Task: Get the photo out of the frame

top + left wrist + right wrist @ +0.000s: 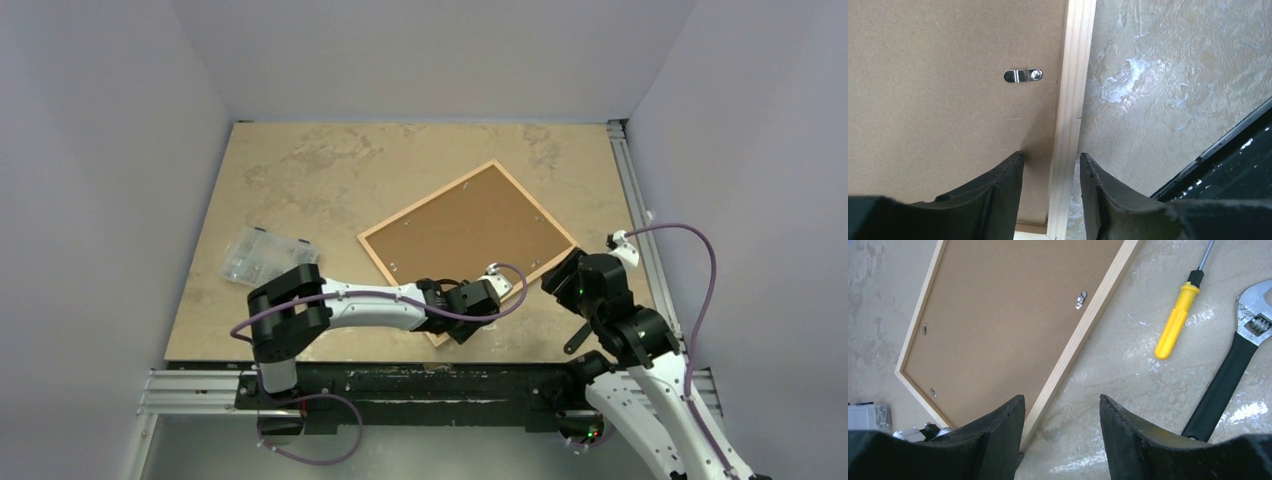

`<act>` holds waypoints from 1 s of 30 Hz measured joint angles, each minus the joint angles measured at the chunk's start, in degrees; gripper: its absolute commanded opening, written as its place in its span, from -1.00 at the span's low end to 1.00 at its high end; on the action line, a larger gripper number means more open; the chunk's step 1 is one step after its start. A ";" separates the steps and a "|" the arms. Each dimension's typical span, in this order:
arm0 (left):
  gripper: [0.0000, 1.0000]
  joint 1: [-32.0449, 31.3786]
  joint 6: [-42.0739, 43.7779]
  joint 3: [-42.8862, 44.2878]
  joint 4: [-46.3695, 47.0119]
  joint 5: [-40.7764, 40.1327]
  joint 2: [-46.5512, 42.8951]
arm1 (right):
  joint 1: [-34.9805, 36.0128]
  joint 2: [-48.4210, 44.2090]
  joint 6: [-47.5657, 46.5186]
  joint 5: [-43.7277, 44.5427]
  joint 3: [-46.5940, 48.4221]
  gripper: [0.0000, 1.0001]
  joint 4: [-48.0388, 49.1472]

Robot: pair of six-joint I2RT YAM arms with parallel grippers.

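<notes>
Half open, left claw (pixel 1052 161) straddles a rail of the frame (pixel 1074 75), gripping nothing; right claw (pixel 1062 402) hangs open, empty.

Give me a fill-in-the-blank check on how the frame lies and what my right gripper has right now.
The frame lies face ____, with its backing board up.
The right gripper is open and holds ____.
The screwdriver beside the wrench has a ____ handle.
Missing words: down; nothing; yellow.
</notes>
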 measured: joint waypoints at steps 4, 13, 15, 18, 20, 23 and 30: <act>-0.40 -0.59 0.22 1.05 0.17 -1.64 1.29 | 0.00 0.07 0.42 0.13 -0.24 0.11 0.00; -0.98 -1.62 0.24 2.10 0.66 -2.97 2.62 | 0.00 2.78 3.26 2.10 -1.31 0.56 -0.13; -1.00 -1.62 0.46 2.10 0.66 -2.91 2.60 | -0.20 2.80 3.43 1.92 -2.03 0.62 0.50; -1.00 -1.66 0.59 2.08 0.66 -2.95 2.51 | -2.27 3.96 3.08 -0.20 -2.89 0.65 2.16; -1.00 -1.66 0.55 1.99 0.66 -2.93 2.32 | -6.14 5.51 1.86 -4.07 -3.67 0.68 4.63; -1.00 -1.66 0.33 1.57 0.44 -2.84 1.70 | -13.60 7.67 -0.85 -11.39 -5.57 0.75 9.31; -1.00 -1.55 -1.01 1.03 -2.86 -1.88 -3.45 | -20.24 15.37 -4.57 -28.13 -9.64 0.75 20.65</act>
